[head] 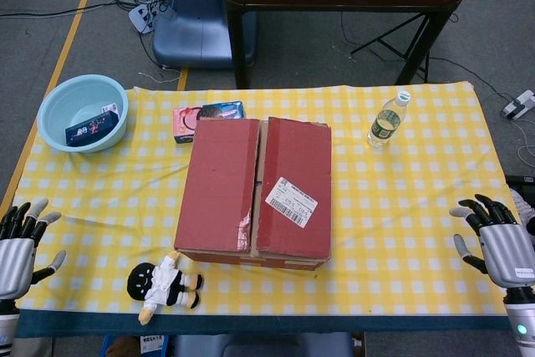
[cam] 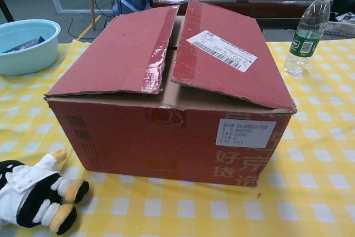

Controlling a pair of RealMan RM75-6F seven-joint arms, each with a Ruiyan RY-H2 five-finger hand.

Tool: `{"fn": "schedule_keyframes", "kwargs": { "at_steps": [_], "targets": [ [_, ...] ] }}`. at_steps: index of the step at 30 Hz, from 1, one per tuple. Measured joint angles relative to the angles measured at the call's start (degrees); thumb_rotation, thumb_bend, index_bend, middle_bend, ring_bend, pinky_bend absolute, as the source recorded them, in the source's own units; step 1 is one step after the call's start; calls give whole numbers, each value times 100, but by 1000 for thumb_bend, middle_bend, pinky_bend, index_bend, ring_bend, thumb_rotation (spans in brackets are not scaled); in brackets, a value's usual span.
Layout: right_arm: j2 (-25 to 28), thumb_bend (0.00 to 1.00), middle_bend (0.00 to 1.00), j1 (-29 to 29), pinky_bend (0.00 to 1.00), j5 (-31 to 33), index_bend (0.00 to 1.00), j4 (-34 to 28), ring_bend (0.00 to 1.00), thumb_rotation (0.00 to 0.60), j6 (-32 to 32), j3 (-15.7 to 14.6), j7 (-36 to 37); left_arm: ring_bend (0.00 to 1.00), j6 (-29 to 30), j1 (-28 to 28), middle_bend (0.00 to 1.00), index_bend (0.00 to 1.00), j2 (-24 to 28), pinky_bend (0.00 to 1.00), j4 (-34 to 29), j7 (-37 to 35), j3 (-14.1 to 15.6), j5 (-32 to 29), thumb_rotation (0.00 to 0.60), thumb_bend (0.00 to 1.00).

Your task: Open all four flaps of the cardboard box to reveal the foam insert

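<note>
A red cardboard box (head: 255, 190) (cam: 172, 98) stands in the middle of the yellow checked table. Its two long top flaps (cam: 119, 54) (cam: 224, 54) lie nearly closed, slightly raised along the centre seam, with torn tape on their edges. A white shipping label (head: 291, 200) is on the right-hand flap. No foam shows. My left hand (head: 18, 240) hovers at the table's near left corner, fingers spread, holding nothing. Far from the box at the near right edge is my right hand (head: 500, 240), also spread and empty. Neither hand appears in the chest view.
A light blue basin (head: 82, 112) with packets sits at the far left. Snack packets (head: 205, 116) lie just behind the box. A water bottle (head: 388, 120) (cam: 308, 24) stands at the far right. A plush doll (head: 164, 280) (cam: 33, 195) lies before the box's front left corner.
</note>
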Motion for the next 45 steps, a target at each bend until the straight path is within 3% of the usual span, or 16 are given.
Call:
{"fn": "schedule_keyframes", "kwargs": {
  "at_steps": [11, 19, 26, 37, 45],
  "targets": [
    [74, 436, 266, -3, 174, -55, 320, -35, 126, 600, -12, -37, 49, 45, -50, 1, 98, 296, 61, 0, -93, 40, 12, -32, 600, 286],
    [278, 729, 291, 159, 174, -262, 320, -222, 126, 600, -120, -25, 110, 45, -74, -13, 98, 313, 105, 0, -168, 85, 0, -49, 600, 286],
    [686, 985, 324, 667, 174, -571, 320, -835, 143, 600, -674, 55, 44, 45, -50, -9, 98, 323, 98, 0, -211, 98, 11, -1, 600, 286],
    [1001, 1000, 324, 2067, 174, -855, 320, -1643, 143, 600, -2212, 429, -218, 45, 25, 52, 98, 330, 88, 0, -222, 81, 35, 14, 600, 286],
    [270, 1000, 324, 3014, 174, -786, 320, -1524, 143, 600, -2878, 823, -662, 45, 47, 70, 98, 331, 71, 0, -225, 83, 36, 13, 600, 286]
  ]
}}
